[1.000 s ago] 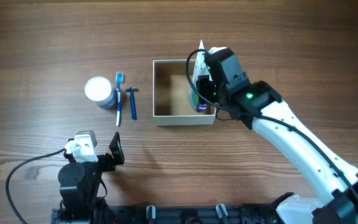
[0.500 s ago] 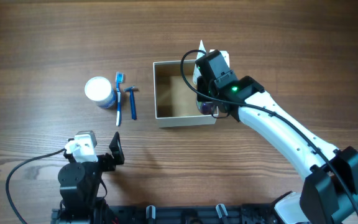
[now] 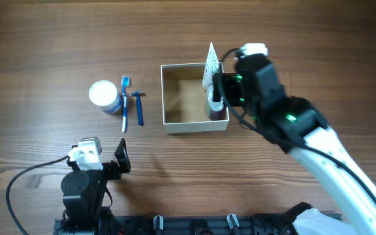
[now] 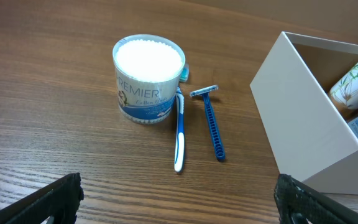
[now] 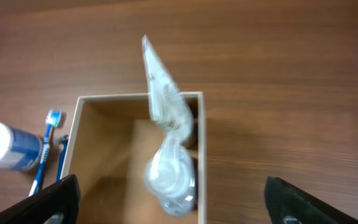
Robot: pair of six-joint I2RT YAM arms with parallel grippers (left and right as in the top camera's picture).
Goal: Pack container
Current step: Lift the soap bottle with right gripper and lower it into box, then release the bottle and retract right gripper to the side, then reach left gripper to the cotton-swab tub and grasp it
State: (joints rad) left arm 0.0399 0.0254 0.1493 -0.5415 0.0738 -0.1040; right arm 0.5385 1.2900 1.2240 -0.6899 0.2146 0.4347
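The container (image 3: 194, 125) is a square white-walled box with a tan inside, at the table's middle. A white toothpaste tube (image 3: 209, 65) stands in it cap down, leaning against the right wall, a clear-capped bottle beside it. My right gripper (image 3: 222, 91) hovers over the box's right wall, open; in the right wrist view the right gripper (image 5: 182, 205) straddles the tube without touching it. My left gripper (image 3: 103, 158) rests open at the front left, empty, facing the container's (image 4: 303, 118) left wall; the left gripper (image 4: 179, 205) is apart from everything.
Left of the box lie a round white-lidded cotton swab jar (image 3: 102, 93), a blue-and-white toothbrush (image 3: 125, 104) and a blue razor (image 3: 138, 108), side by side. The same jar (image 4: 148, 78), toothbrush (image 4: 179, 134) and razor (image 4: 211, 124) show ahead of my left gripper.
My right gripper has opened and let go of the clear-capped bottle, then drawn back up and to the right. The tube stays standing in the box. The left arm has not moved.
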